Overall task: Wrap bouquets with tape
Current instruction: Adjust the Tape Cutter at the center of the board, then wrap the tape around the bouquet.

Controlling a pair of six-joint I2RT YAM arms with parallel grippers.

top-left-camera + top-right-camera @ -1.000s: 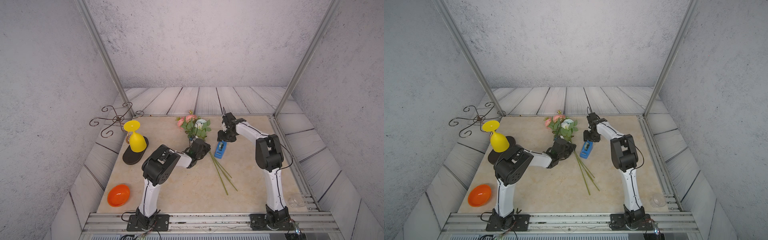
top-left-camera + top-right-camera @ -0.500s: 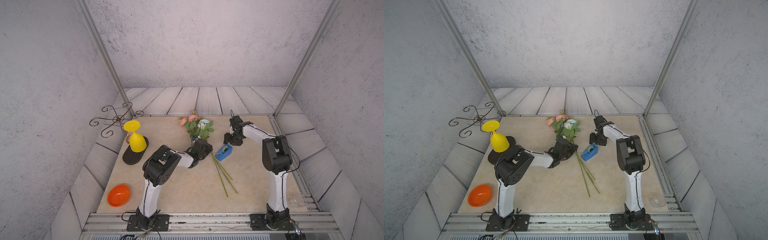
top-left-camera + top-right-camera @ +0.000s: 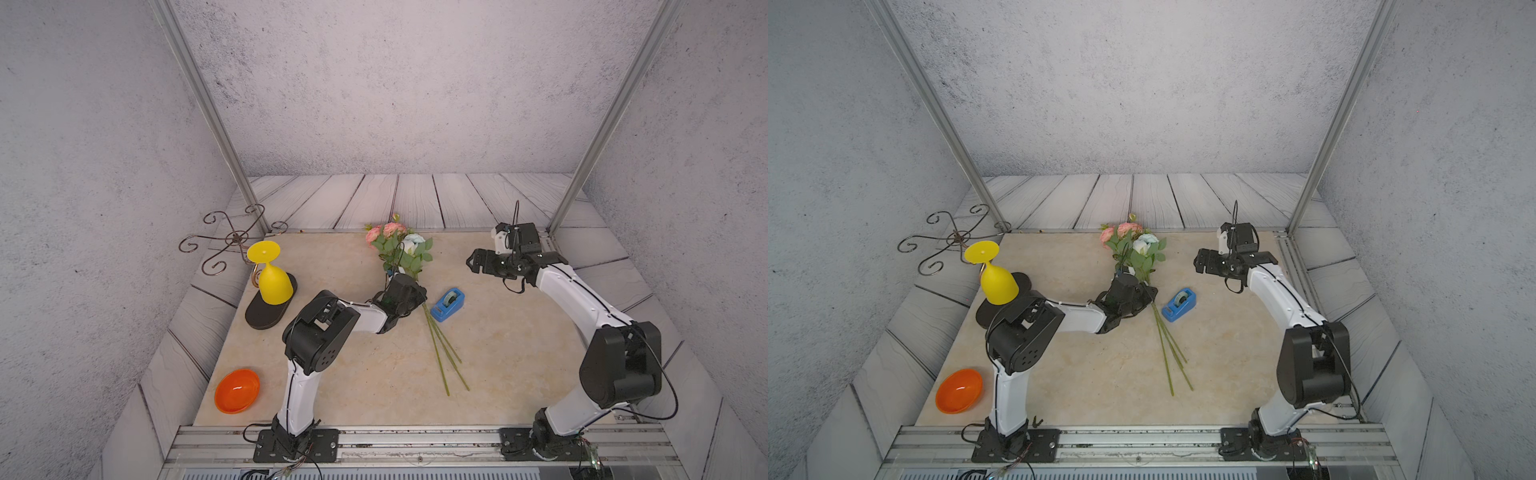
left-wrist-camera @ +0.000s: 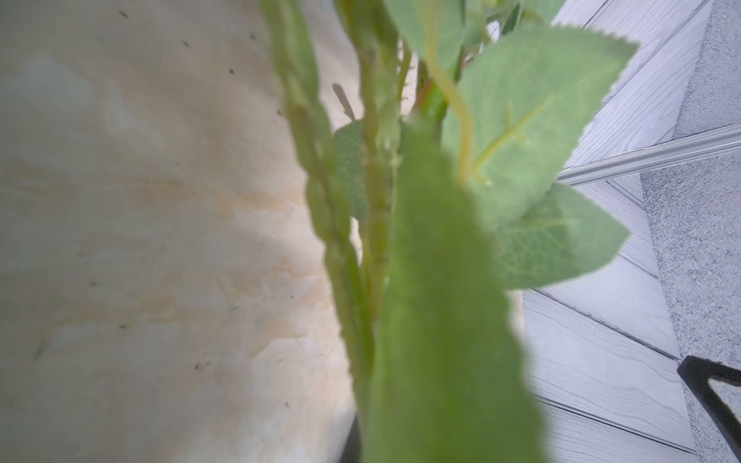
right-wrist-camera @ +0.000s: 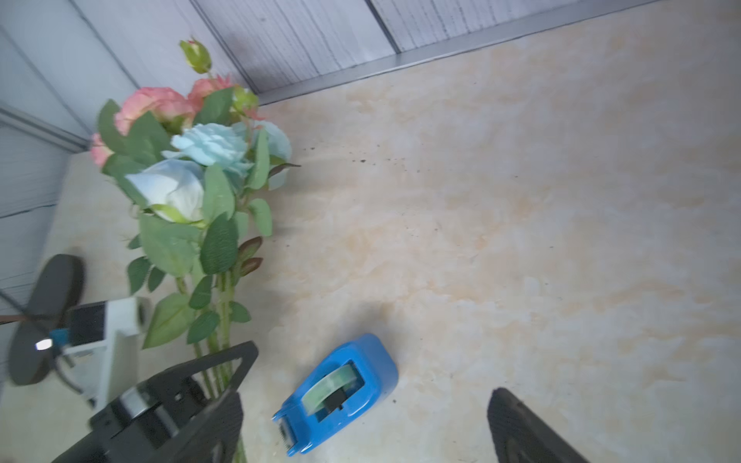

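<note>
The bouquets [image 3: 400, 248] [image 3: 1133, 245] lie on the beige table as one bunch: pink and pale blue blooms toward the back, long green stems [image 3: 444, 357] fanning toward the front. My left gripper [image 3: 409, 293] [image 3: 1142, 293] is shut on the stems just below the leaves. In the left wrist view the stems [image 4: 377, 200] and leaves fill the picture and hide the jaws. The tape [image 3: 448, 304] [image 3: 1179, 304] [image 5: 341, 393], in its blue dispenser, lies free on the table just right of the stems. My right gripper [image 3: 471, 264] [image 3: 1198, 262] [image 5: 373, 368] hovers open behind it, holding nothing.
A yellow goblet [image 3: 272, 278] stands upside down on a black oval base [image 3: 266, 316] at the left. A curly metal stand [image 3: 232, 239] sits behind it. An orange bowl [image 3: 237, 390] lies at the front left. Bare table [image 3: 519, 353] stretches between the stems and the right arm.
My right gripper has drawn away from the tape dispenser toward the back right and opened wide. The dispenser turned and shifted slightly right. The left arm kept its grip.
</note>
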